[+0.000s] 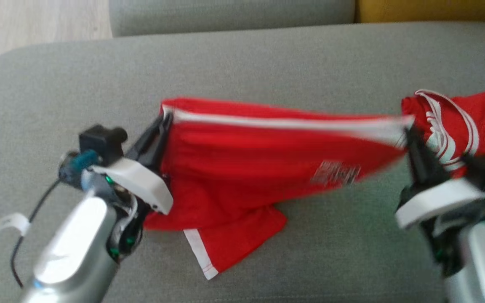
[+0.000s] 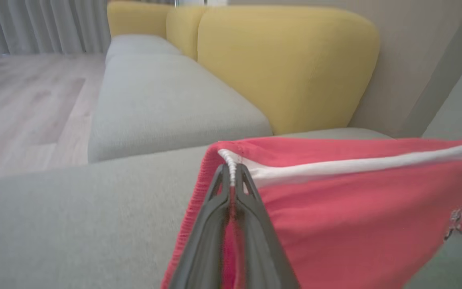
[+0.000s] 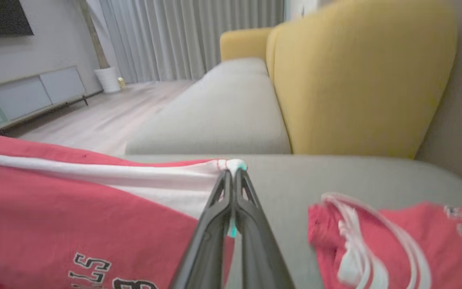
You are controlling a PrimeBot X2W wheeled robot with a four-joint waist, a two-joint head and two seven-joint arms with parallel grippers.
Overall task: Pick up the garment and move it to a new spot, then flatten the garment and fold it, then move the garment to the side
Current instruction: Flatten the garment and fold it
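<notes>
The garment [image 1: 263,155] is a pair of red shorts with white side stripes and grey lettering. It hangs stretched above the grey sofa seat [image 1: 267,59]. My left gripper [image 1: 164,120] is shut on its left waistband corner [image 2: 231,160]. At the other end my right gripper [image 1: 406,130] is shut on the white-striped corner [image 3: 231,164]. One leg of the shorts droops onto the seat [image 1: 225,240].
A second red garment [image 1: 461,122] with white trim lies folded on the seat at the right, close to my right gripper [image 3: 395,241]. Yellow back cushions [image 2: 287,60] stand behind the seat. Wooden floor [image 2: 22,104] lies to the left.
</notes>
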